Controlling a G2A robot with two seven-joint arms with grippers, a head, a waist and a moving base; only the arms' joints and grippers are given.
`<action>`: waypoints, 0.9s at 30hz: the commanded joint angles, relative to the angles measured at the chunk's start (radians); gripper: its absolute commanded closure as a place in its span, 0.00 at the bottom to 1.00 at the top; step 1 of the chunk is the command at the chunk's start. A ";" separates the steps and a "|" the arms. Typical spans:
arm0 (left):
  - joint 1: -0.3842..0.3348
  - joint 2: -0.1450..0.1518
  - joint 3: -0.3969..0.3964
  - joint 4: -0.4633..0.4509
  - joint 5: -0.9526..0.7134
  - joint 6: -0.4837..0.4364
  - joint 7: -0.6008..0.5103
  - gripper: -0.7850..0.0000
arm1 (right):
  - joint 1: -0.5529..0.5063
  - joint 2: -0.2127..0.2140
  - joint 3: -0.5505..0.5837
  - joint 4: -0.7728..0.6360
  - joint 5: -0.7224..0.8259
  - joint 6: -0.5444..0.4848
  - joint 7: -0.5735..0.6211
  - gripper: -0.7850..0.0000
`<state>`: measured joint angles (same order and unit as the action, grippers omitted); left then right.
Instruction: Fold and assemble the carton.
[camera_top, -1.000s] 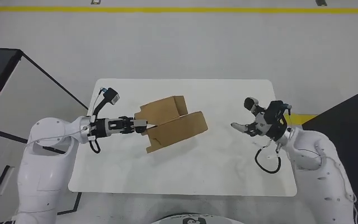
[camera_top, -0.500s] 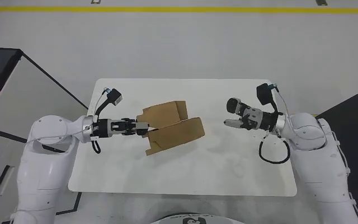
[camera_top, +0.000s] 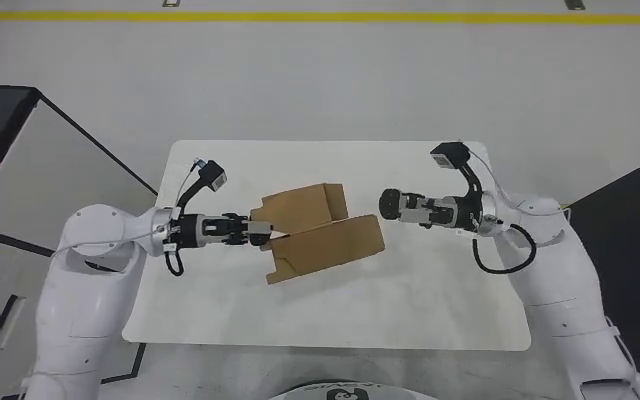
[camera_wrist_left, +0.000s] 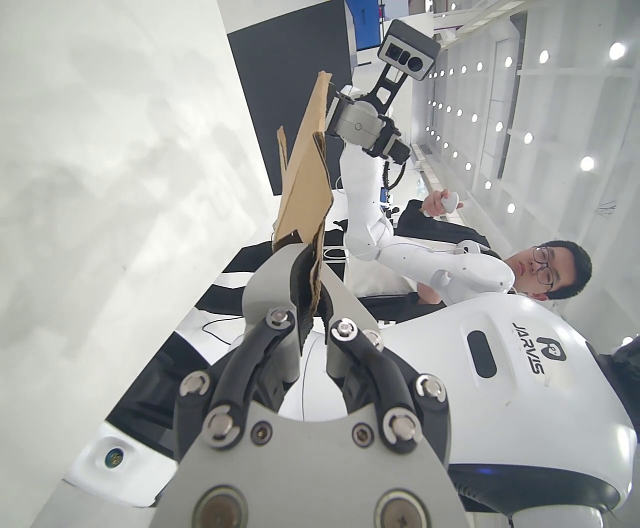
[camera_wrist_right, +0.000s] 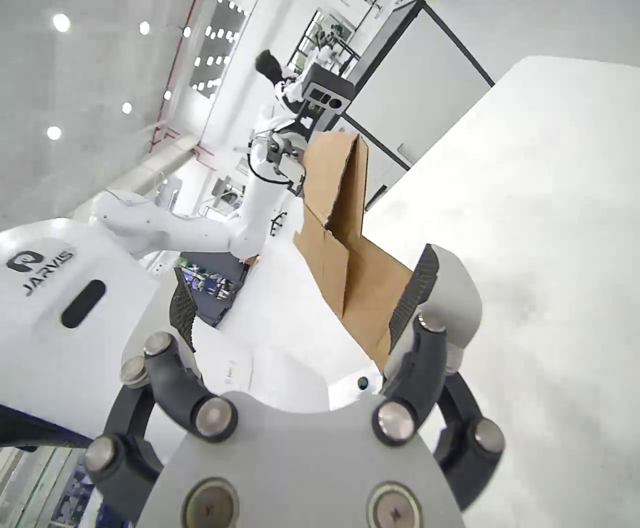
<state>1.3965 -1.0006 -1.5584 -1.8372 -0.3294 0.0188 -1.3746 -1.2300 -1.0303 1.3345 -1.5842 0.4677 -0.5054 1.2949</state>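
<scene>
A flat brown carton (camera_top: 318, 232) is held above the middle of the white table (camera_top: 420, 300), its panels partly spread. My left gripper (camera_top: 266, 231) is shut on the carton's left edge; in the left wrist view the cardboard (camera_wrist_left: 302, 200) sits pinched between the fingers (camera_wrist_left: 270, 285). My right gripper (camera_top: 387, 205) is at the carton's right end. In the right wrist view it stands open (camera_wrist_right: 305, 290), with the carton's near edge (camera_wrist_right: 350, 270) between the spread fingers, close to one pad (camera_wrist_right: 417, 285).
A black frame (camera_top: 70, 125) stands off the table's left side. A yellow line (camera_top: 320, 16) runs across the floor at the back. The table's front half and far right lie bare.
My right arm has swung left across the table until its open gripper reached the carton's right end. The carton has shifted slightly right and flattened out a little in my left gripper.
</scene>
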 joint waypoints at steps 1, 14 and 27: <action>0.000 0.000 0.000 -0.001 0.001 0.000 0.000 1.00 | -0.001 0.000 0.001 -0.001 -0.005 -0.003 -0.002 0.00; 0.014 0.006 0.024 -0.016 -0.033 0.009 0.026 1.00 | 0.055 -0.014 -0.075 0.012 0.176 0.063 0.043 0.00; 0.020 0.014 0.048 -0.036 -0.045 0.027 0.054 1.00 | 0.135 -0.036 -0.185 0.069 0.139 0.036 0.033 0.00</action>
<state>1.4168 -0.9868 -1.5109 -1.8718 -0.3706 0.0460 -1.3219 -1.0998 -1.0650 1.1568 -1.5198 0.6110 -0.4659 1.3284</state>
